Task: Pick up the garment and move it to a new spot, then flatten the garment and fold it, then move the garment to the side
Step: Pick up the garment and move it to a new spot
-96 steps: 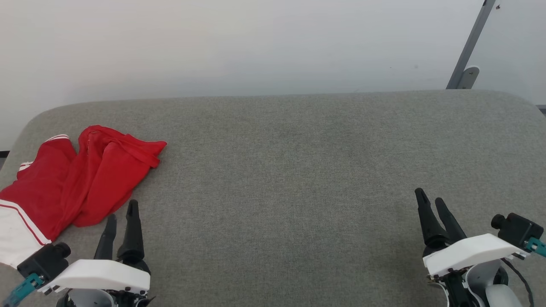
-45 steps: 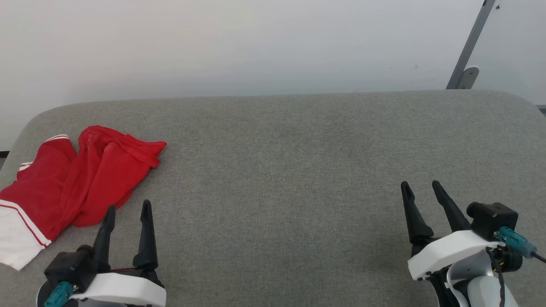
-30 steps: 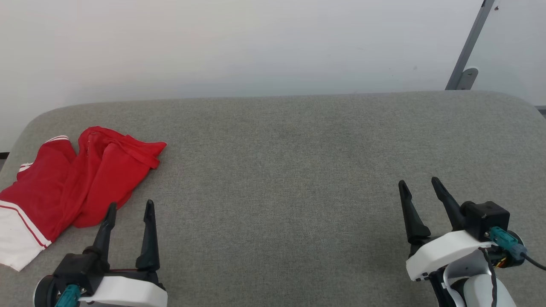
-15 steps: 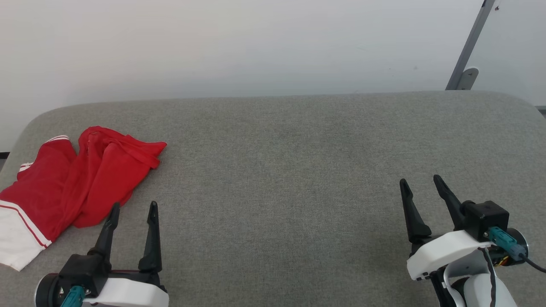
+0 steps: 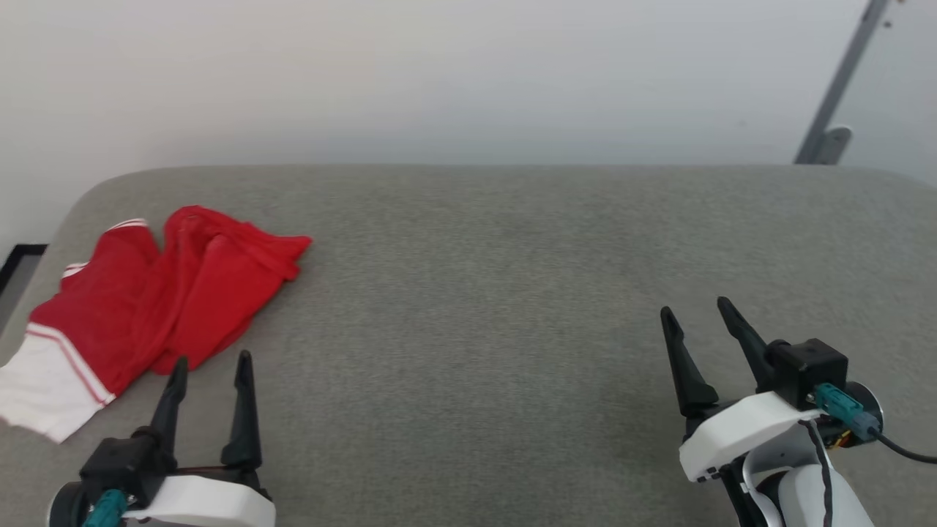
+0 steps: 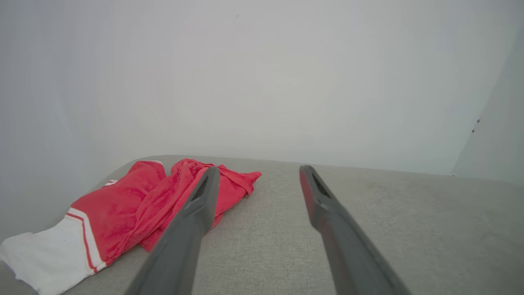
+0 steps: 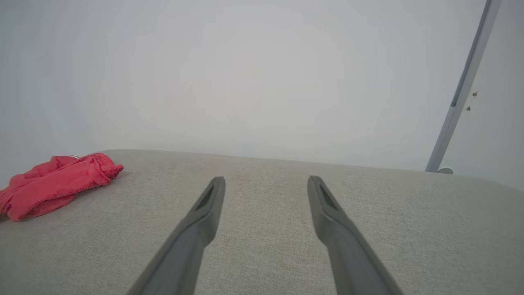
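While the garment (image 5: 168, 293) lies crumpled at the left end of the grey cushion (image 5: 476, 293), the left gripper (image 5: 211, 359) is plainly nearer.
Its jaws stand apart and empty, the cloth just ahead and to their left; the outer fingertip (image 5: 176, 380) is still well above the table and short of the red hem. The garment's long axis runs diagonally, white sleeve near-left to red tip far-right. The right gripper (image 5: 695, 306), also spread and empty, is well apart.

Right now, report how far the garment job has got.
Done: nothing visible; the garment lies crumpled at the left end of the grey surface. In hand: left claw open near it, right claw open, both empty. Left: pick up, move, flatten, fold, set aside.
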### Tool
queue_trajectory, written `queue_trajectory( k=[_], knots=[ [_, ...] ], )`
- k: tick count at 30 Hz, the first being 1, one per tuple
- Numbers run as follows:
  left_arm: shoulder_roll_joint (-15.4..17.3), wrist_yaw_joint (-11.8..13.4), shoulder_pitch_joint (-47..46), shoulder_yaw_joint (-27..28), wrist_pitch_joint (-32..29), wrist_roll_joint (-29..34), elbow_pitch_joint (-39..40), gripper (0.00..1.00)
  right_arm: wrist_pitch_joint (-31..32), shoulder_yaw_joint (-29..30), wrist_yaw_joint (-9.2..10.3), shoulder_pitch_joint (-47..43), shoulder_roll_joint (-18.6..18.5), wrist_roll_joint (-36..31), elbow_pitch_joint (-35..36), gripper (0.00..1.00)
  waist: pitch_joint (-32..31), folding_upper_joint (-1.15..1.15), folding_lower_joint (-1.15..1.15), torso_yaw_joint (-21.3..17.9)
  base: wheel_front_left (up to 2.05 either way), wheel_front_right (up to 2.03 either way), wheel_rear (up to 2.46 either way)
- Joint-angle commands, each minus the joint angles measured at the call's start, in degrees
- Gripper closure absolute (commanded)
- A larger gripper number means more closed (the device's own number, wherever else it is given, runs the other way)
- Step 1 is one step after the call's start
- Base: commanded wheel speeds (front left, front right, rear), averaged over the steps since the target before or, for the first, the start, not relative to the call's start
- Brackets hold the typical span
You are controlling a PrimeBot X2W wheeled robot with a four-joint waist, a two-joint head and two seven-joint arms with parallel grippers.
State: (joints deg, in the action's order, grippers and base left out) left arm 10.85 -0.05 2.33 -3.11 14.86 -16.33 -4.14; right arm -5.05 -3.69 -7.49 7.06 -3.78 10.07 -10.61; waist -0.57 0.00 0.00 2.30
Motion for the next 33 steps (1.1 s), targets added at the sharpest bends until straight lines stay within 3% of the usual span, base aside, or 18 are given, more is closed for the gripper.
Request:
queue_trajectory(
  k=[1, 20, 33],
  knots=[
    [0.3, 0.3, -0.4, 0.6, -0.2, -0.4, -0.2, 0.0, 0.2, -0.6, 0.0, 0.7, -0.3, 0.4, -0.1, 0.0, -0.3, 0.0, 0.0, 1.5, 0.0, 0.0, 0.0],
    [2.0, 3.5, 1.6, 4.9, -3.8, -3.7, 0.6, 0.0, 0.0, -6.5, 0.0, 3.5, -0.3, 1.8, -2.5, 0.0, -1.7, 0.0, 0.0, 16.2, 0.0, 0.0, 0.0],
    [1.9, 4.8, 0.9, 5.7, -4.6, -5.3, 1.1, 0.0, -0.3, -8.6, 0.0, 5.2, 0.2, 3.0, -3.8, 0.0, -1.0, 0.0, 0.0, 22.8, 0.0, 0.0, 0.0]
  ],
)
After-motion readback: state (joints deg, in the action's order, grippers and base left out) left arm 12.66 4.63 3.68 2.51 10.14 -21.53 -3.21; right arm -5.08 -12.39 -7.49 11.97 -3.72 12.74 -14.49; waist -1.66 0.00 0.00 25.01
